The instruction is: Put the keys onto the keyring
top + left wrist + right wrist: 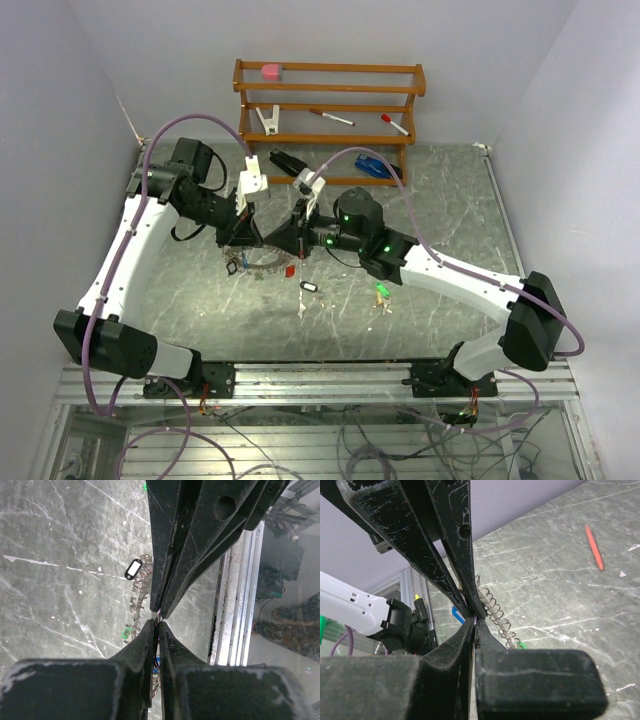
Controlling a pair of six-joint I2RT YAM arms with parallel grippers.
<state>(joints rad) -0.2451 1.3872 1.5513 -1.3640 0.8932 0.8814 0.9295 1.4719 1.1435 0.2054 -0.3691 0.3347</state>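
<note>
Both grippers pinched tip to tip over the keyring

My left gripper (157, 626) and right gripper (474, 623) are each clenched and meet nose to nose; a thin glint sits at the tips, but I cannot tell what it is or who holds it. The keyring (140, 592) hangs in the air from the gripper tips, half hidden behind the fingers. The black-tagged key (133, 569) lies on the table, and the green key (381, 291) lies apart.
</note>
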